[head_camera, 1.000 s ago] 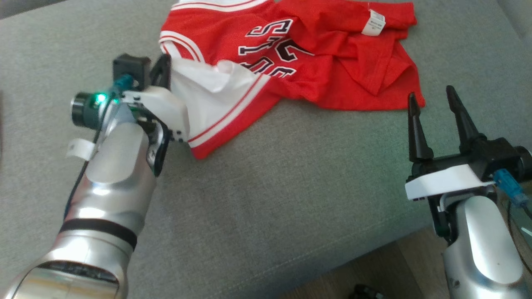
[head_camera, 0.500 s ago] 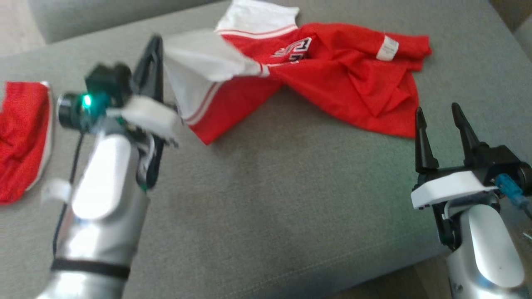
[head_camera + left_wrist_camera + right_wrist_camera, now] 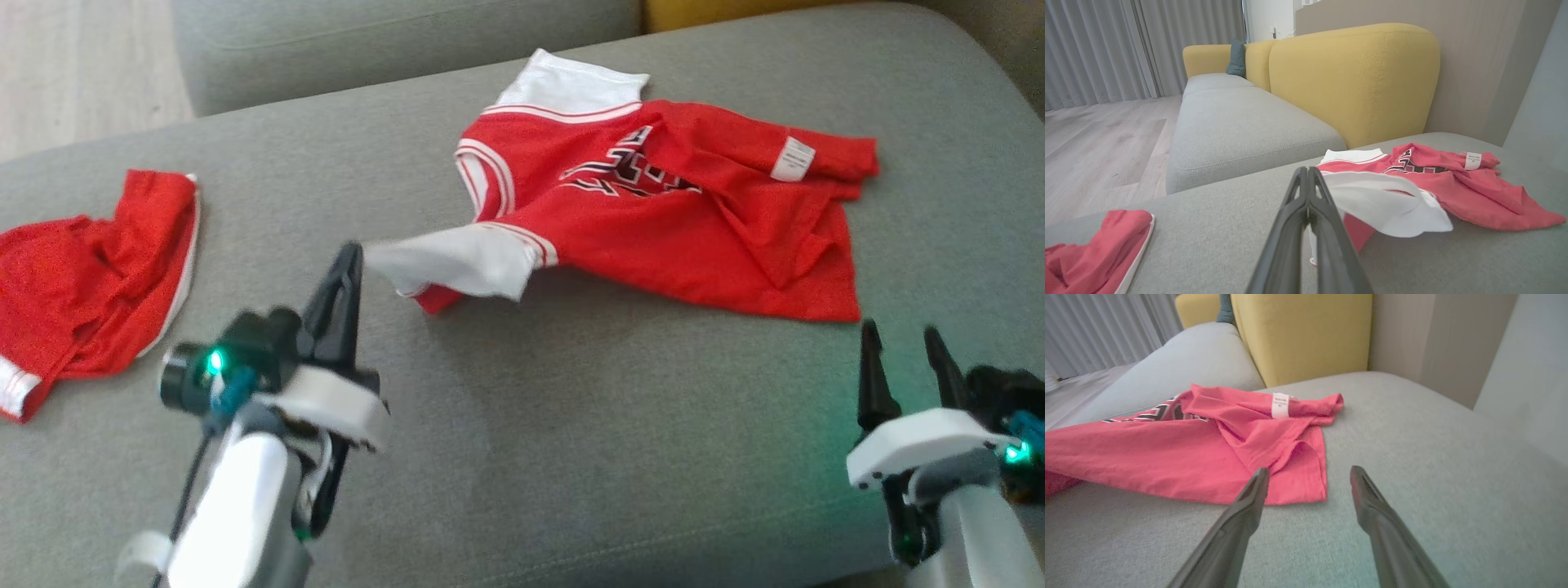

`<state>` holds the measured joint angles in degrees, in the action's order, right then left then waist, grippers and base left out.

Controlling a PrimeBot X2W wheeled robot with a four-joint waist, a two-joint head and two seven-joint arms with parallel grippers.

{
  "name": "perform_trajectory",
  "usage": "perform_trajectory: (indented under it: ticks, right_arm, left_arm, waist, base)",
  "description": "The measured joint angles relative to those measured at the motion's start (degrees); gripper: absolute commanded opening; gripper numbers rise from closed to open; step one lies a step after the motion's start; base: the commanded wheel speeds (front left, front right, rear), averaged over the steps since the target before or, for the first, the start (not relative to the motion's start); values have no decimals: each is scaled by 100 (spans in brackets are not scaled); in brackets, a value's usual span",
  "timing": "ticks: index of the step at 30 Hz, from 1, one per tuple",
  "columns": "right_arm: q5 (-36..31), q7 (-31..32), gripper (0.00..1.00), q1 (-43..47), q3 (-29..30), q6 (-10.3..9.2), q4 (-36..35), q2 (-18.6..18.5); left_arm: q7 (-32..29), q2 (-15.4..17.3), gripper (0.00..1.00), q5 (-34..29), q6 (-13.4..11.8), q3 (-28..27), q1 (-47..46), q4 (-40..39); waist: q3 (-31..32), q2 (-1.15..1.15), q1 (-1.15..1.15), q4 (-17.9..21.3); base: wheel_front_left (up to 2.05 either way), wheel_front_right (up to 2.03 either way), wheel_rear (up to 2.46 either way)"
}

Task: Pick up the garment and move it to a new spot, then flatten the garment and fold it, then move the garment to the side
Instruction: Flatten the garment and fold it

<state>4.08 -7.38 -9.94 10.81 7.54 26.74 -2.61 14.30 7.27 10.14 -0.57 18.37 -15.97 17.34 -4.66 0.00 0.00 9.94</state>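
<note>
Surface: grey sofa (image 3: 571, 425), with the garment (image 3: 669, 229) crumpled at its far middle.
Left gripper (image 3: 351, 255): clenched on the white sleeve (image 3: 457, 263), which is raised and stretched leftward.
Right gripper (image 3: 900, 331): spread and empty, near the hem.
Change: the head camera has swung, bringing a second red cloth (image 3: 82, 278) into view. The sleeve is now drawn out, no longer bunched at the fingers.
Meaning: the drag to a new spot is probably under way; flattening is not yet done.
Views: the left wrist view shows the pinch and a yellow backrest (image 3: 1355, 77). The right wrist view shows the tag (image 3: 1280, 405).
</note>
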Motion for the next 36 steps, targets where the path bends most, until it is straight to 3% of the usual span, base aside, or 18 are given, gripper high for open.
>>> perform_trajectory:
  ticks: [6,16,25,36]
  right_arm:
    - [387,143,100,-159,242,0,730,5]
    - [969,113,100,-1280,720,0,2176,1]
    - [805,-205,100,-1892,990,0,3242,1]
    - [610,-543,100,-2400,1263,0,3866,-12]
  left_arm:
    - [0,-11,0,-49,-1,129,273,-175]
    - [0,-64,0,-49,0,156,250,-255]
    - [0,-87,0,-49,5,159,46,-257]
    - [0,-94,0,-59,8,159,8,-265]
  waist:
    - [-55,0,0,-155]
    - [-313,0,0,-311]
    - [-522,0,0,-400]
    - [-709,0,0,-404]
  base:
    - [0,0,0]
    - [0,0,0]
    - [0,0,0]
    - [0,0,0]
